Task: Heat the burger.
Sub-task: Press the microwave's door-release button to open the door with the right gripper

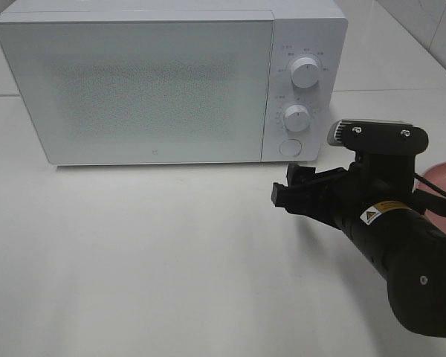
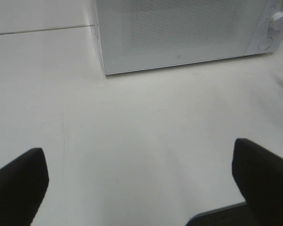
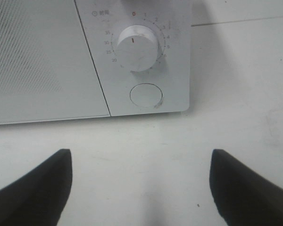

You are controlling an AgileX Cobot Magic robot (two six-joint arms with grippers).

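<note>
Aiming at the microwave's round button mid-right, likely to pop its door, the right jaws gape empty; left jaws too.

Microwave behind right end effector

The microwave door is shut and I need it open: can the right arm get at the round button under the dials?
Probably yes: the open, empty right pincer faces the round button, with only bare table between them.
</note>
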